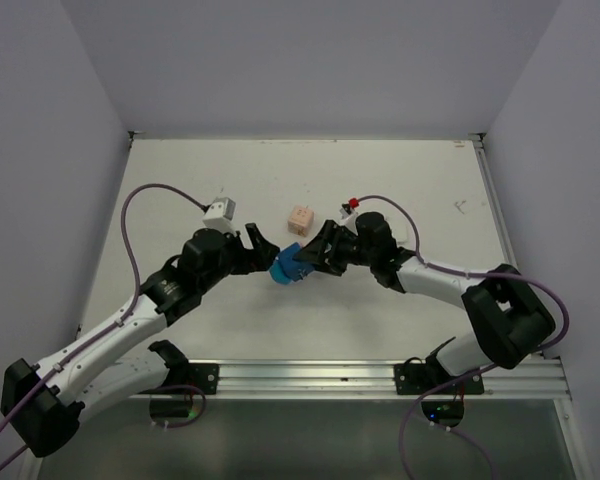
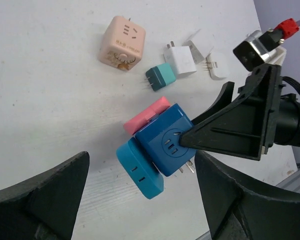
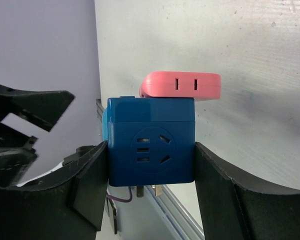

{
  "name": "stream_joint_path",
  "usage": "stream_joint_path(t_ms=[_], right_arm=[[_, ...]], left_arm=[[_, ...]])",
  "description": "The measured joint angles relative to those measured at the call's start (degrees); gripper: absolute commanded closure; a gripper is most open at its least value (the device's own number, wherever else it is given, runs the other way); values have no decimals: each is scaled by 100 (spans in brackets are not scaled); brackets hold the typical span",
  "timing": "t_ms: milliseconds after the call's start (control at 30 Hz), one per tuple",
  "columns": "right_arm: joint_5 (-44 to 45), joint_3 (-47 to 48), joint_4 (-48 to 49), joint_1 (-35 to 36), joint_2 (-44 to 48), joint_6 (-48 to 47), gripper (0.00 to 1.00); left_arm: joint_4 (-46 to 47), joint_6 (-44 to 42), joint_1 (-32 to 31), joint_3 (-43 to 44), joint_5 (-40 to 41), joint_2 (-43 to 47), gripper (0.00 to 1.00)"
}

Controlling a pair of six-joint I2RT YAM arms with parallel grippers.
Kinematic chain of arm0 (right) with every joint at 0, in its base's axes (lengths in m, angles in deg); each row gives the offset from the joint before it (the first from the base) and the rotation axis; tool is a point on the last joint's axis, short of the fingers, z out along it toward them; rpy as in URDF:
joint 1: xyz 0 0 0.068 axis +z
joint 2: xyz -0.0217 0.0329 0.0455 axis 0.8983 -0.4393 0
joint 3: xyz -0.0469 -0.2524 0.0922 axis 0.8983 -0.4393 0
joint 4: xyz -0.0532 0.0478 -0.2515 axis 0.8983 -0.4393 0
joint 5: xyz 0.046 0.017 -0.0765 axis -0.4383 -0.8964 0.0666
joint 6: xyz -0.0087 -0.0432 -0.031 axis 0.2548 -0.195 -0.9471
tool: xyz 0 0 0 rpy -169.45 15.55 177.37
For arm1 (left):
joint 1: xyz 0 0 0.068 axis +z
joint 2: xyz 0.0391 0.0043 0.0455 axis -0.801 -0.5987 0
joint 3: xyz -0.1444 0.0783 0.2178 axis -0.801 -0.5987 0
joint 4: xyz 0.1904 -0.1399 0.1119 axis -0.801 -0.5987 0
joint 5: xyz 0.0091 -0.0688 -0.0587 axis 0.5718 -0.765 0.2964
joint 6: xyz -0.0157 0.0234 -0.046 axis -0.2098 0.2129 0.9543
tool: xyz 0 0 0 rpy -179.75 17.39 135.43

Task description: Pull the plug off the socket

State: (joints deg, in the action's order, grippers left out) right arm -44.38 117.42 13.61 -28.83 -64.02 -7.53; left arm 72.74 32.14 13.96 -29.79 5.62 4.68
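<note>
A dark blue cube socket (image 3: 150, 145) is clamped between the fingers of my right gripper (image 3: 150, 150), which is shut on its two sides and holds it above the table. A pink plug (image 3: 182, 86) sits in one face of the socket. A light blue plug (image 2: 139, 170) sits in another face, turned toward my left arm. My left gripper (image 2: 141, 154) is open, with its fingers spread wide on either side of the light blue plug and touching nothing. In the top view the socket (image 1: 290, 265) hangs between the left gripper (image 1: 263, 250) and the right gripper (image 1: 315, 255).
On the table behind lie a peach cube socket (image 2: 122, 44), a small teal plug (image 2: 161, 76), a white plug (image 2: 181, 59) and a smaller white plug (image 2: 217, 65). A metal rail (image 1: 380, 375) runs along the near edge. White walls enclose the table.
</note>
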Motion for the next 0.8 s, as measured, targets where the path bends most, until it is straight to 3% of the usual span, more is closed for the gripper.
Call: stream_joint_path(t_ms=[167,267,400,500,800], right_arm=[[2,-33,103,-4,125,101,100],[4,-44,138,-26,254,129,100],[11,-50,186,-85,361,149,100],[-4,-114,286,-136,367,229,100],[-87,-374,901,-302,367,706,100]], left_arm=[[31,619,31,-326,-168,-157,17],[83,870,33,-487,-323,-341,25],[227,1143,52,-671,-457,-369,46],[479,1294,66,-852,-533,-282,57],[1322,1521,254,-1443,-898,-17,54]])
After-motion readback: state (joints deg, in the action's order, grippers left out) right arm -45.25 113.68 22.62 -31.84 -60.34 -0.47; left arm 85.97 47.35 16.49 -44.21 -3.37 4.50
